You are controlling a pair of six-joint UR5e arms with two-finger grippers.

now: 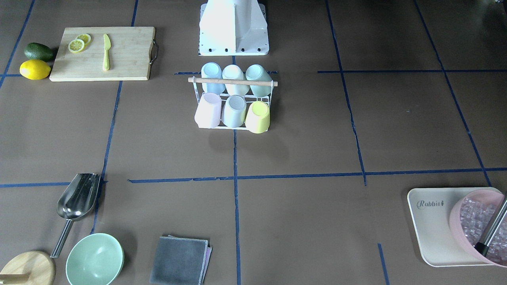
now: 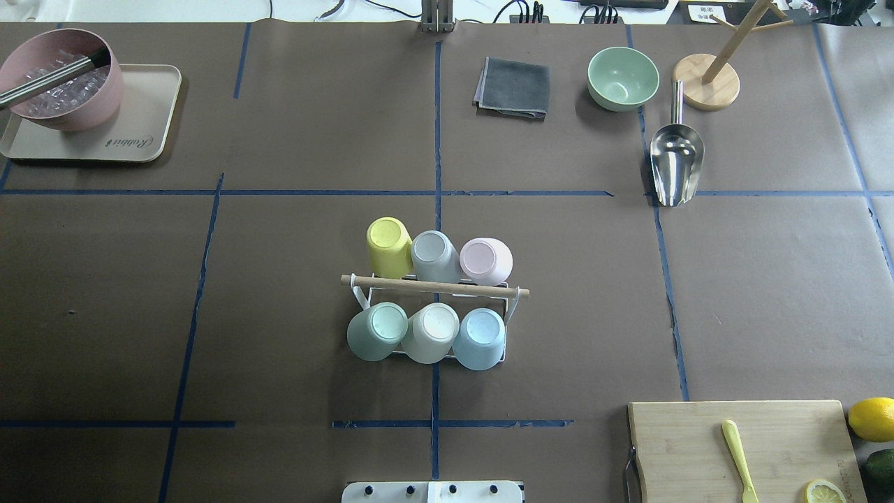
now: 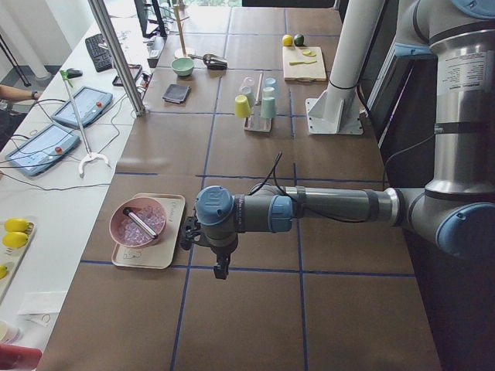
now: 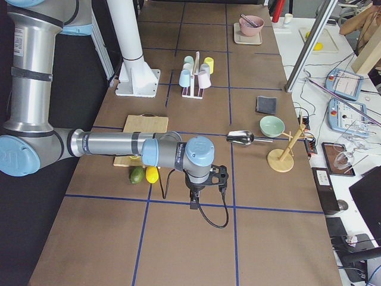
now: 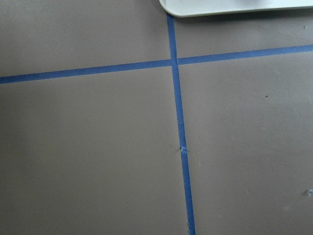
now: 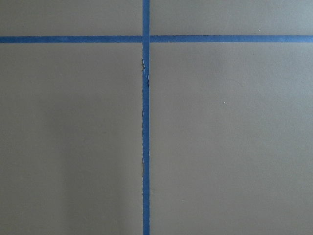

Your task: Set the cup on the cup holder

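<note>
The cup holder (image 2: 433,286) is a white wire rack with a wooden rod on top, at the table's middle; it also shows in the front view (image 1: 233,81). Several cups sit upside down on its prongs: a yellow cup (image 2: 388,246), a grey cup (image 2: 434,255) and a pink cup (image 2: 485,260) on the far side, a teal cup (image 2: 377,330), a cream cup (image 2: 431,332) and a blue cup (image 2: 480,337) on the near side. My left gripper (image 3: 221,270) hangs over bare table beside the tray. My right gripper (image 4: 193,205) hangs beyond the lemon. I cannot tell whether either is open or shut.
A pink bowl of ice (image 2: 59,87) stands on a beige tray (image 2: 91,143) at far left. A grey cloth (image 2: 513,86), green bowl (image 2: 622,77), metal scoop (image 2: 675,164) and wooden stand (image 2: 707,87) lie far right. A cutting board (image 2: 698,447) lies near right.
</note>
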